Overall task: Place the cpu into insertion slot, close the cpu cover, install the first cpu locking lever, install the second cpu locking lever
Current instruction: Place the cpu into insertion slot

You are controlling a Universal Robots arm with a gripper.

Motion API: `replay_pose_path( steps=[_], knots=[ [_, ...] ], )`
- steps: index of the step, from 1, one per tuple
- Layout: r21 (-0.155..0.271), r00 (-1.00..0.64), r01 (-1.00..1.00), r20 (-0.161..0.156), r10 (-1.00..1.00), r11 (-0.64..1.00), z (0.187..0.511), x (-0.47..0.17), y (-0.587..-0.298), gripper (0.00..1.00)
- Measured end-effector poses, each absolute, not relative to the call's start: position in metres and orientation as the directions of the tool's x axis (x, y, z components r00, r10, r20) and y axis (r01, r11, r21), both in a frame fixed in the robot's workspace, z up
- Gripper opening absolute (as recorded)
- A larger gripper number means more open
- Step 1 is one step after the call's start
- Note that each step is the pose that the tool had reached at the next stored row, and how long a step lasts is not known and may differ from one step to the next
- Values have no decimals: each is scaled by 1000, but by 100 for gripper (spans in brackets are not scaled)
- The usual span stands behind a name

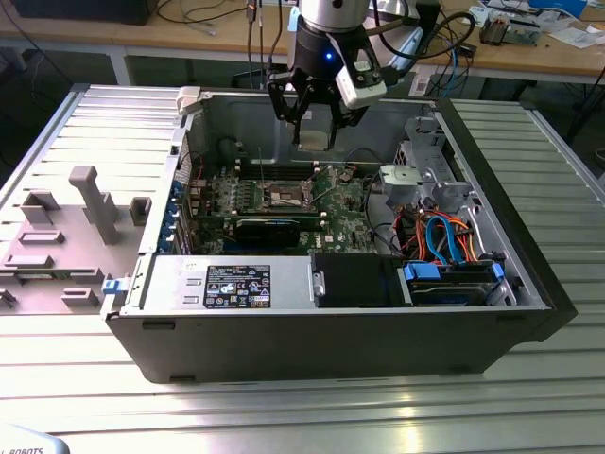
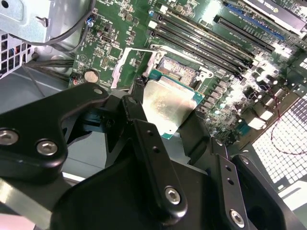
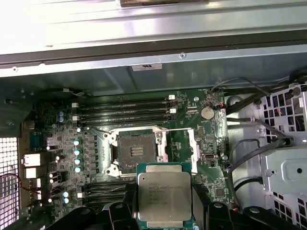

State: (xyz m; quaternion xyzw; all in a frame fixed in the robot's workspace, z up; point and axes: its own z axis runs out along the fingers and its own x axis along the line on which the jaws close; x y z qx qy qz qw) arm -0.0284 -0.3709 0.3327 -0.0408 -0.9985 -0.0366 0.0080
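Note:
My gripper (image 1: 315, 132) is shut on the cpu (image 3: 164, 194), a flat square chip with a silvery top and green edge, held by two opposite sides between black fingers (image 3: 128, 205). It hangs above the green board inside the open computer case, up toward the case's back wall in the exterior view. The insertion slot (image 3: 135, 151) lies bare beside the held chip, dark-centred with a metal rim. The cpu cover (image 3: 194, 152) is swung open to one side of the slot. In the second wrist view, the cpu (image 2: 168, 103) partly overlaps the insertion slot (image 2: 178, 72), with the cover (image 2: 120, 67) beside it.
Long black memory slots (image 3: 124, 110) run along the far side of the socket. A metal drive cage (image 1: 425, 175) and coloured cables (image 1: 444, 236) fill the exterior view's right of the case (image 1: 312, 331). A grey fixture (image 1: 90, 203) stands on the table at that view's left.

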Motion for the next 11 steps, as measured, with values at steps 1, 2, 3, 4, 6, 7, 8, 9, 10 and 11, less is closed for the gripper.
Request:
replay_pose_path(
  steps=[1,2,3,4,6,7,8,9,10,11],
  knots=[
    [72,-996,85,19,84,994,333,-28,-371,54],
    [72,-996,88,19,87,994,333,-28,-371,54],
    [72,-996,90,19,89,993,333,-28,-371,54],
    [72,-996,92,19,91,993,333,-28,-371,54],
    [72,-995,97,19,96,993,333,-28,-371,54],
    [72,-995,98,19,97,993,333,-28,-371,54],
    [72,-995,101,19,99,992,333,-28,-371,54],
    [72,-995,102,19,101,992,333,-28,-371,54],
    [72,-995,103,19,102,992,333,-28,-371,54],
    [72,-994,104,19,103,992,333,-28,-371,54]
  ],
)
